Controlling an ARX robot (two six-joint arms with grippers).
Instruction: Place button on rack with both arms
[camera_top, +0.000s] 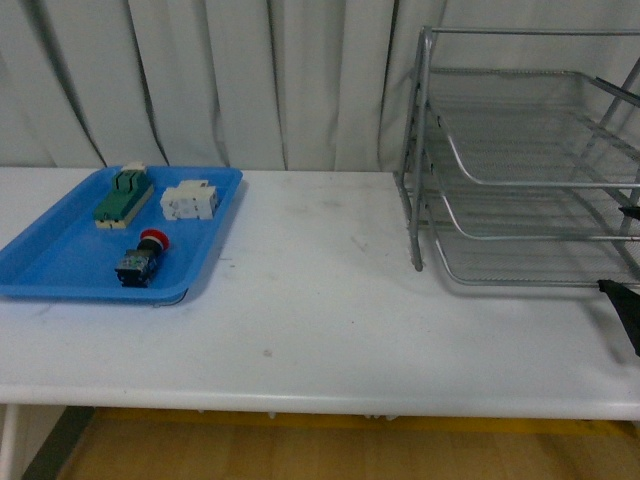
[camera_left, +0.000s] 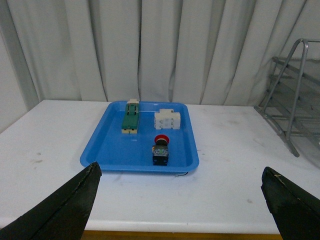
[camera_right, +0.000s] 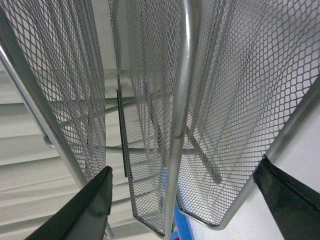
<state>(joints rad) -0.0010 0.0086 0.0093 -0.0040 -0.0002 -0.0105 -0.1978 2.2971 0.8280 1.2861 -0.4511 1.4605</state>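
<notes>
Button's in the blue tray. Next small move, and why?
Probably ease the left end effector forward and down toward the button: it lies untouched in the blue tray, and the open end effector sits well short of it.

The small red-capped, black-and-blue push-button lies on its side at my ten o'clock, cap toward twelve. The silver wire-mesh three-tier rack stands upright at my two o'clock.

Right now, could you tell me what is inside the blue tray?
The button lies nearest the robot, with a green-topped block and a white block behind it. Only the tray floor beneath them is covered.
</notes>
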